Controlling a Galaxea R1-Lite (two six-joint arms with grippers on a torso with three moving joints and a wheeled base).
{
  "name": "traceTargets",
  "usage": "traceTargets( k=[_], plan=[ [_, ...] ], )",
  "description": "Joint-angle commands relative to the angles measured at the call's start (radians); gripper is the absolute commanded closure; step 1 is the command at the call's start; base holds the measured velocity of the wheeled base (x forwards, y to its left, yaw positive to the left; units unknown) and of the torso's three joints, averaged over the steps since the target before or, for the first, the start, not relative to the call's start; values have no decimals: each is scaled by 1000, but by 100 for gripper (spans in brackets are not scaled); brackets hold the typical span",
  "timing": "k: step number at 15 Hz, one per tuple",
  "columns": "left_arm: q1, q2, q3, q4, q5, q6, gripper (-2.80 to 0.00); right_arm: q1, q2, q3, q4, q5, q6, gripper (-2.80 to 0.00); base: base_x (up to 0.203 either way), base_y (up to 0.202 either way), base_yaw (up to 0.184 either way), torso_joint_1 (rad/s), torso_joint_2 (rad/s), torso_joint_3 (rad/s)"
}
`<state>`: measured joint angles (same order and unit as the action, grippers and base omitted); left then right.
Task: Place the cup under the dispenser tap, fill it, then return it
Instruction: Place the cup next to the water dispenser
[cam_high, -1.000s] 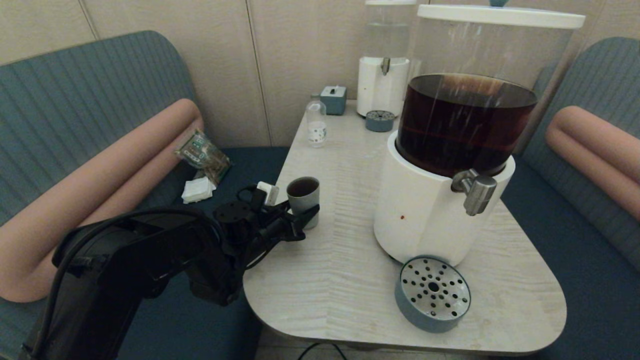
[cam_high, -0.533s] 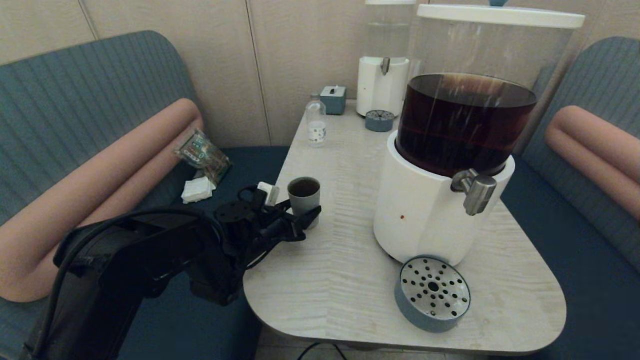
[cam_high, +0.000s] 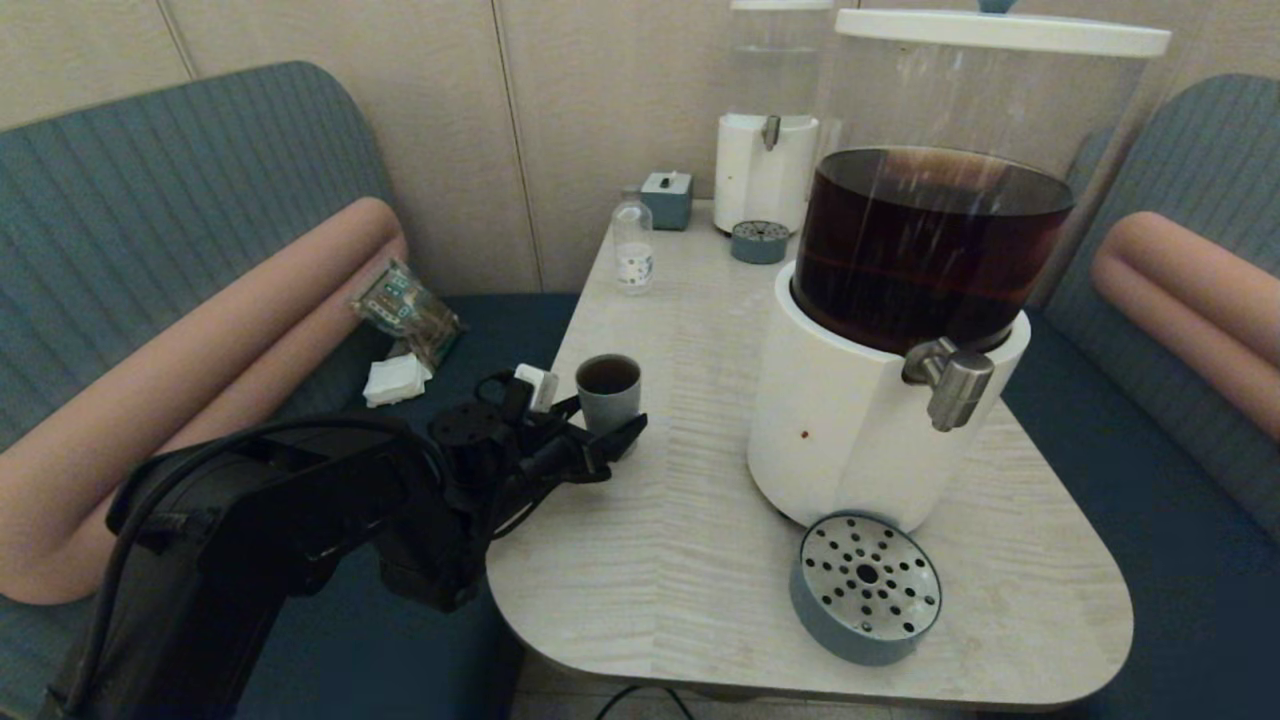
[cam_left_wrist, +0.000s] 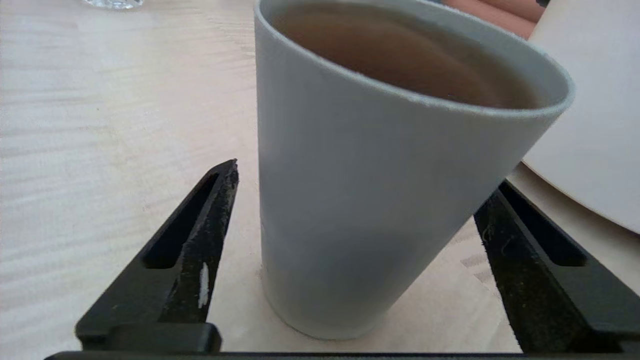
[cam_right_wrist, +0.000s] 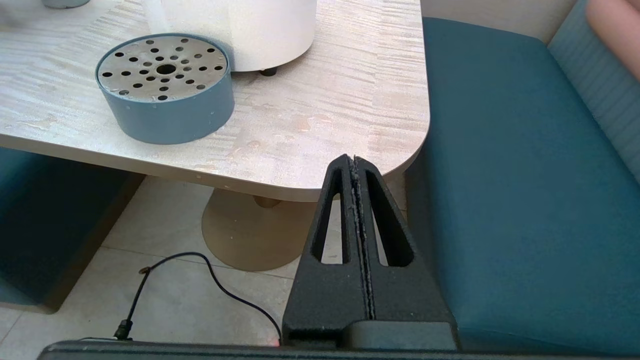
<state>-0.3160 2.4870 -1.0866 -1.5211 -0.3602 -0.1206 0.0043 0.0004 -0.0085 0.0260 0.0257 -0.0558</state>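
While the left hand was clamped on the cup a second ago, its fingers now stand spread wide on either side of it, a clear gap showing between each pad and the cup's wall. Nothing else on the table has shifted. Grey-blue, matte and tapered, the cup stands upright near the table's left edge, holding dark brown liquid close to its rim. Further right, well apart from the cup, the dispenser tap juts from the big white base, above the round perforated drip tray. Beyond the table's right corner, the right hand hangs parked with fingers pressed together, empty.
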Motion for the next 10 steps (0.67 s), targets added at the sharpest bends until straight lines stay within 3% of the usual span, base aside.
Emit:
traceTargets(
  k=[1,10],
  plan=[
    [0,-2,6,-9,-2,-1,-280,0,0,0,0,0,0,0,0,0,0,0,0,0],
    [0,-42,65,-9,-2,-1,-280,0,0,1,0,0,-1,0,0,0,0,0,0,0]
  ],
)
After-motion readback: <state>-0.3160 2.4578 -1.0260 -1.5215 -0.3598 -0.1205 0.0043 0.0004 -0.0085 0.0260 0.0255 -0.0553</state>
